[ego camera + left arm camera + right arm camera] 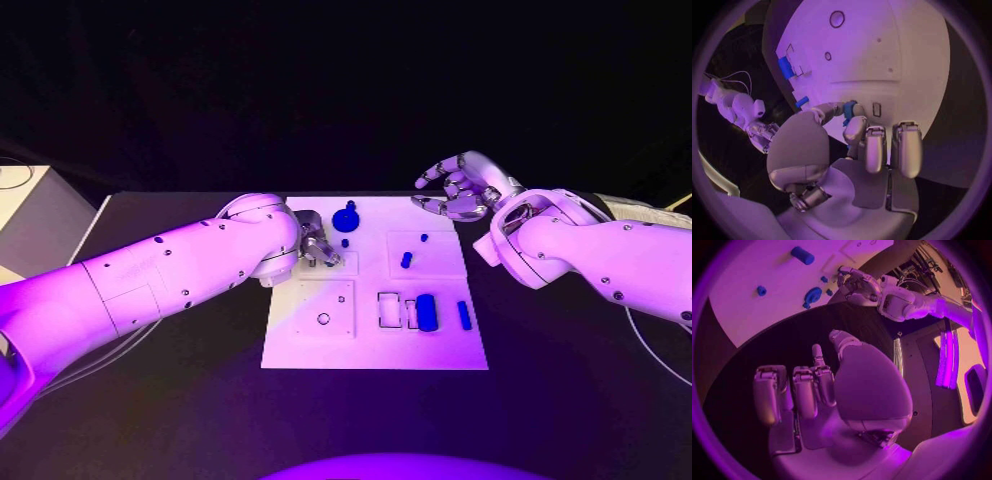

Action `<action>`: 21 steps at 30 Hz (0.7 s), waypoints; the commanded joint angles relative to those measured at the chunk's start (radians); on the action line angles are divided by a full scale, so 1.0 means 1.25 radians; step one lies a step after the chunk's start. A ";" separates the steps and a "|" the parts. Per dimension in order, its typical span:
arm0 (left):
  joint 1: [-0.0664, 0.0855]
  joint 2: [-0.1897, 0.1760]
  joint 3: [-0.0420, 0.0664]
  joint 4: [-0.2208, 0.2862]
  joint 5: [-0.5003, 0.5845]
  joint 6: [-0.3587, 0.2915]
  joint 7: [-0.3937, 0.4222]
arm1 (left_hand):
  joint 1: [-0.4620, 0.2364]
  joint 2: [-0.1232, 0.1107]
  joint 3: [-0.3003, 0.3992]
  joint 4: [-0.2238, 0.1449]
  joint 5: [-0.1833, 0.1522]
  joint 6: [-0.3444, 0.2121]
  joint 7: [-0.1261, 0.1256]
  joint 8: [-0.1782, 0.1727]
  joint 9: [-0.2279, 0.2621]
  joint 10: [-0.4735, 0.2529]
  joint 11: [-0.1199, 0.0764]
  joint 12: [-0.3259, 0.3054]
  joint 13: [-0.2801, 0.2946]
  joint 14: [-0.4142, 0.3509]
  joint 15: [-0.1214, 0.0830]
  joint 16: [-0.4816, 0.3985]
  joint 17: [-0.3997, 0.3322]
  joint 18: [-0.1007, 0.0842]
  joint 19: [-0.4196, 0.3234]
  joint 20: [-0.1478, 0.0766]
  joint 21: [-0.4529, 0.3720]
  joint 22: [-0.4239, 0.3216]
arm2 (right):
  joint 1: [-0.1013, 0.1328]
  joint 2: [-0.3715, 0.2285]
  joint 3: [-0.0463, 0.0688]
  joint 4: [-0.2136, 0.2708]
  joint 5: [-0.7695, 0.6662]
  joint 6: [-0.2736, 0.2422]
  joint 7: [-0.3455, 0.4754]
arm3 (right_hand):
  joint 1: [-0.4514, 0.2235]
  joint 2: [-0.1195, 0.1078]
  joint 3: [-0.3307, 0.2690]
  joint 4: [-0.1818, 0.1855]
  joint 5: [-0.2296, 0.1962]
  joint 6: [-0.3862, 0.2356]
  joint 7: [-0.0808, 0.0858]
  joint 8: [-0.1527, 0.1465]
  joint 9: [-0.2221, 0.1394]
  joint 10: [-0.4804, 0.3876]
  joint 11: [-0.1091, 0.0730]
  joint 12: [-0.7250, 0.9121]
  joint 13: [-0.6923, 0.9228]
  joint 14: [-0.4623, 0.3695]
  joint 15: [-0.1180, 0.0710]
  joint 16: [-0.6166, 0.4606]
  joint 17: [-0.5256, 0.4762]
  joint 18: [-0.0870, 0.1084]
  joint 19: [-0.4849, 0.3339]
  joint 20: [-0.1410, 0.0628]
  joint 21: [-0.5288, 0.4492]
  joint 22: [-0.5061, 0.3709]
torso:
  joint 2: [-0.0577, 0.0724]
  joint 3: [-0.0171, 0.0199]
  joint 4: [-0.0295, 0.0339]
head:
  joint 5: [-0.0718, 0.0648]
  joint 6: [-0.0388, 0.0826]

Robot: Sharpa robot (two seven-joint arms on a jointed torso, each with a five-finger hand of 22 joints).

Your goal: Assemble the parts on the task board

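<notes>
**Task board assembly: left hand on a small blue part, right hand idle**

While the left hand bends over the task board near its far-left corner, its fingertips appear pinched on a small blue part; the left wrist view shows the piece between them, touching or just above the board surface.

Right hand: hovers off the board's far-right corner, above the black table, fingers loosely curled, nothing in them.

Items on the board, placed from the left hand:
- Round blue knob-like part, just beyond the hand, towards the far edge.
- Small blue peg, beside the hand, towards the board's middle.
- Tiny blue stud, just beyond the peg.
- Thick blue cylinder and slim blue bar, well apart from the hand, on the board's near-right part.

Handling, judged: the parts look rigid, light, smooth moulded pieces, apt to slip or roll. The pinched piece is best taken across its short sides, near its middle, with light pressure; the board itself looks stiff and flat.
</notes>
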 commanded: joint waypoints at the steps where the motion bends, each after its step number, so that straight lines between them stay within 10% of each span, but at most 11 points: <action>1: -0.006 0.005 -0.004 0.001 0.012 0.013 0.001 | -0.007 0.003 -0.009 0.004 -0.003 0.069 -0.070 -0.004 -0.004 -0.003 -0.006 -0.003 0.000 0.084 -0.004 0.003 0.211 -0.011 0.014 -0.007 0.002 0.066 | 0.000 0.000 0.000 0.001 -0.003 0.002 0.007 | 0.001 -0.010 0.006 0.000 0.002 -0.005 0.001 -0.003 0.000 0.011 -0.002 0.004 0.147 0.085 -0.001 0.003 0.211 -0.002 0.062 -0.001 -0.004 0.163 | 0.000 -0.0001 -0.0001 | 0.000 0.001; 21: -0.006 0.000 -0.004 -0.001 0.010 0.019 0.001 | -0.009 -0.010 -0.101 0.048 -0.012 0.075 -0.072 -0.009 -0.003 -0.004 -0.008 -0.005 0.003 0.084 -0.005 0.003 0.211 -0.012 0.015 -0.009 0.001 0.068 | 0.000 -0.002 0.000 0.003 -0.003 -0.002 0.012 | -0.009 -0.013 0.006 0.003 -0.040 -0.006 0.001 -0.004 0.000 0.011 -0.002 0.003 0.146 0.085 -0.001 0.003 0.211 -0.002 0.061 -0.001 -0.004 0.163 | 0.000 -0.0011 0.0002 | -0.001 0.000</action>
